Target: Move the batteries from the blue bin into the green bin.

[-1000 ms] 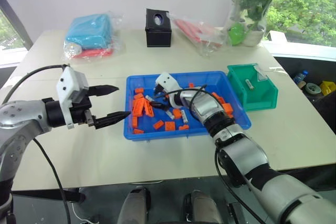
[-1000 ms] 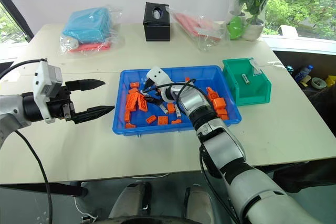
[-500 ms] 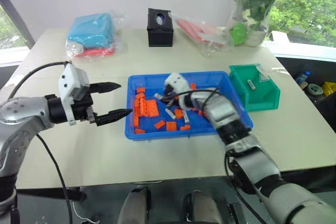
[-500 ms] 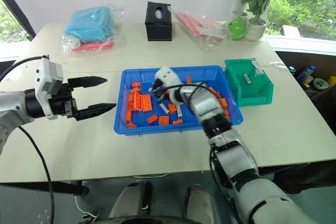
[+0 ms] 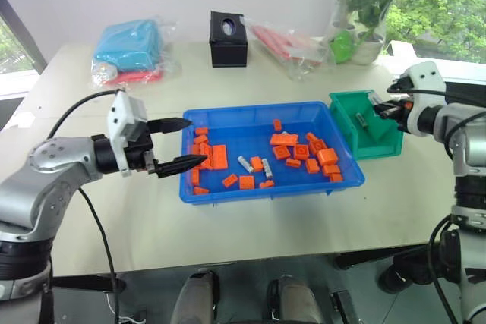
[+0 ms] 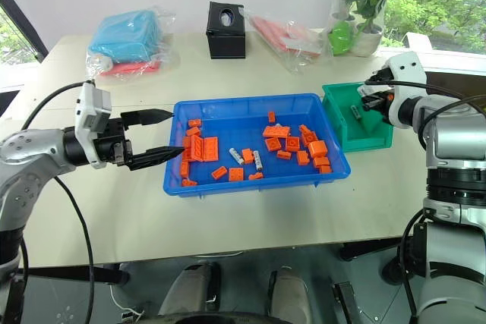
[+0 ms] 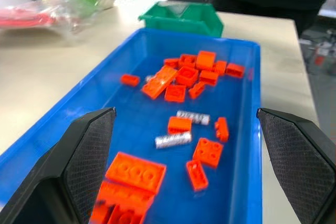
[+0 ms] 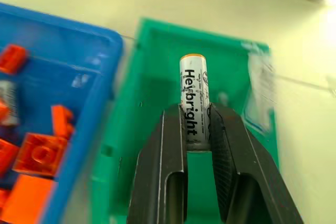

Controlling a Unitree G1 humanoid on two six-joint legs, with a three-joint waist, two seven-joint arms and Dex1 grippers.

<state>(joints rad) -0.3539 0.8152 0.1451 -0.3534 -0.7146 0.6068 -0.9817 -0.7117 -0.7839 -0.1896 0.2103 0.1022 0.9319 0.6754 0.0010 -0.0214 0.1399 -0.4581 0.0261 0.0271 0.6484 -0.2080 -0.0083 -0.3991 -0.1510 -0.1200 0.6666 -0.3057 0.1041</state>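
Observation:
The blue bin (image 5: pixel 266 191) sits mid-table with two batteries (image 5: pixel 244 163) (image 5: pixel 266 169) lying among orange blocks (image 5: pixel 300 149). My left gripper (image 5: pixel 196 140) is open at the bin's left rim, its fingers (image 7: pixel 89 150) pointing across the tray. To the right stands the green bin (image 5: pixel 380 142), with one battery (image 5: pixel 362 121) lying inside it. My right gripper (image 8: pixel 195 111) hangs over the green bin (image 8: pixel 157 77), shut on a silver battery (image 8: pixel 193 77) that sticks out past its fingertips.
At the back of the table are a black tissue box (image 5: pixel 228 39), a light blue bundle in clear plastic (image 5: pixel 131 49), a clear bag of red items (image 5: pixel 285 43) and a potted plant (image 5: pixel 364 43). Bare tabletop lies in front of the bins.
My right gripper shut on a battery in the blue bin, rose and swung right to above the green bin. My left gripper edged right toward the blue bin's rim.

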